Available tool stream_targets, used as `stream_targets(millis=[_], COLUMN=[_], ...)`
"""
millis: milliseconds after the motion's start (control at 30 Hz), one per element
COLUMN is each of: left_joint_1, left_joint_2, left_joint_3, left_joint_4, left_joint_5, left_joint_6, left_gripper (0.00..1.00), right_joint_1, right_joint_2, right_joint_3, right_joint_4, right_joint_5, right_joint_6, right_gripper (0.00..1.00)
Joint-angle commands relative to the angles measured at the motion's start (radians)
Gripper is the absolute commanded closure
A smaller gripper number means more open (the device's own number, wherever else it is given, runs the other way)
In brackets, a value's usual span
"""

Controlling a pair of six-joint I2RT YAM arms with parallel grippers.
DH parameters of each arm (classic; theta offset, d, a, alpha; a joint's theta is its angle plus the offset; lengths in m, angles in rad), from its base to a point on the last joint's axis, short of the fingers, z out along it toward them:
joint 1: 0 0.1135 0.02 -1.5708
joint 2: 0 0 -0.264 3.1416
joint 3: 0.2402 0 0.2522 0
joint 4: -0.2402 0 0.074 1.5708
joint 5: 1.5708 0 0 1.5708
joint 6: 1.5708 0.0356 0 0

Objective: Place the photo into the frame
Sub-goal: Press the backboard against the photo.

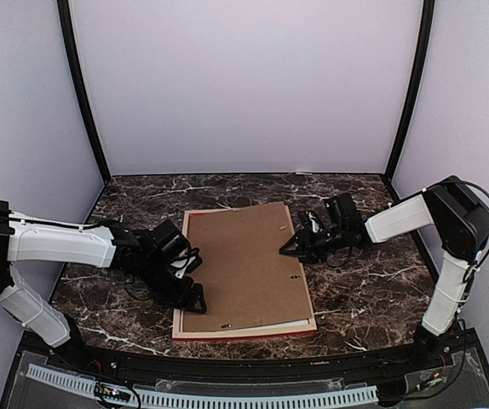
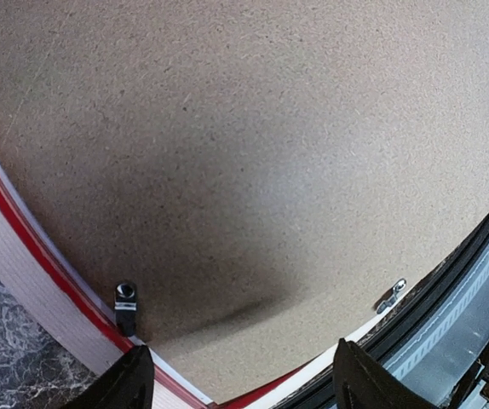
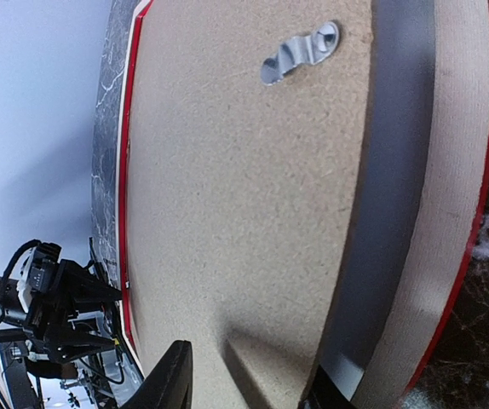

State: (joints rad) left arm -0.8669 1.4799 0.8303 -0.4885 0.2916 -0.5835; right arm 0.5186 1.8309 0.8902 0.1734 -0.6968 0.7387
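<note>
red-fronted frame lies face down at the centre of the table, brown backing board skewed on it; the photo is hidden, probably beneath. at 8 o'clock the left gripper gapes empty over the board's corner, likely to nudge it square; at 3 o'clock the right gripper, half open, seems to steady its edge.

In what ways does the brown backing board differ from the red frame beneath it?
The backing board is plain brown; the frame is red-edged with pale wood. The board lies on top, askew; the frame rests on the table. Both are rectangular.
</note>
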Motion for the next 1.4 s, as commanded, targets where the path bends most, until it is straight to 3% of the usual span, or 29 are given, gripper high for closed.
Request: stream_targets(millis=[0,133,467,933,1367], left_joint_1=[-0.001,-0.001,0.019,0.133,0.154], left_joint_2=[-0.016,-0.023,-0.039,0.055,0.078], left_joint_3=[0.02,0.037,0.103,0.071,0.088], left_joint_4=[-0.022,-0.023,-0.087,0.042,0.067], left_joint_5=[0.01,-0.025,-0.317,-0.268,-0.276], left_joint_6=[0.017,0.019,-0.018,-0.018,-0.001], left_gripper=[0.25,0.25,0.2,0.19,0.18], right_joint_1=[0.009,0.01,0.037,0.072,0.096], right_joint_2=[-0.005,-0.004,0.011,0.037,0.05], right_joint_3=[0.009,0.005,0.004,0.05,0.12], right_joint_4=[0.059,0.072,0.076,-0.001,-0.119], right_joint_5=[-0.015,-0.015,0.005,0.075,0.139], right_joint_6=[0.002,0.01,0.015,-0.029,-0.084], right_gripper=[0.64,0.64,0.64,0.62,0.46])
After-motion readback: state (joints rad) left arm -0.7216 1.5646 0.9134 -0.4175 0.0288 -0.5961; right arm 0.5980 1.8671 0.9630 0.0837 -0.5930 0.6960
